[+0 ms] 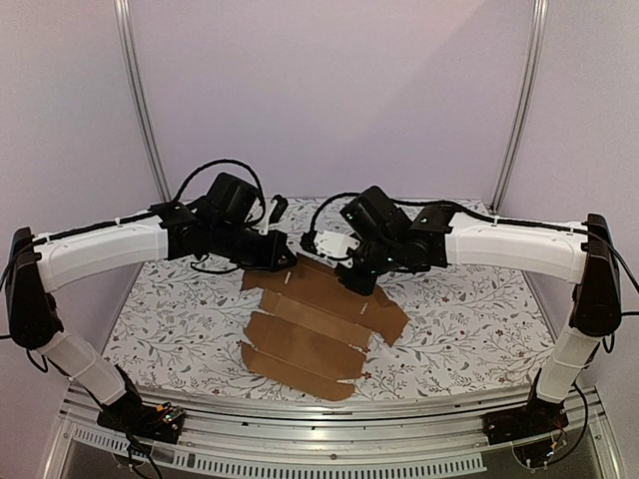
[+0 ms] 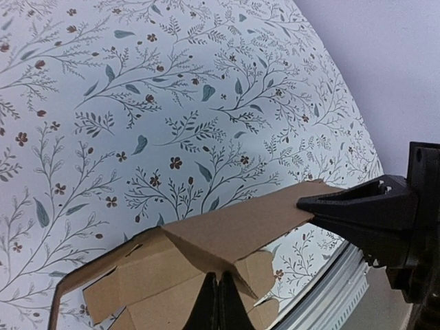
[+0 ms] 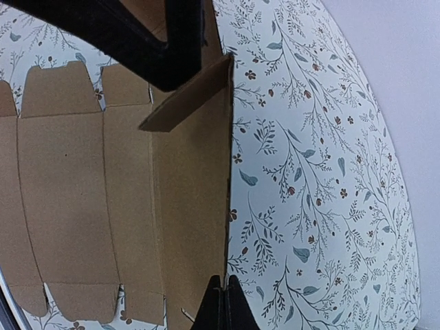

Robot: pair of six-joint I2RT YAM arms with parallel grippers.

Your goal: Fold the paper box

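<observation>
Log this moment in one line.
box: flat sheet, far edge raised | left gripper: shut at far edge | right gripper: shut, same edge | hold: unclear

On the table (image 1: 469, 324), paper box (image 1: 312, 334)

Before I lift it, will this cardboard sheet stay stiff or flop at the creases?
The paper box is probably light and thin, so it should lift easily. It will likely hinge along its creases: the far panel stands up while the rest lies flat. On the patterned cloth it may slide when pushed.
</observation>
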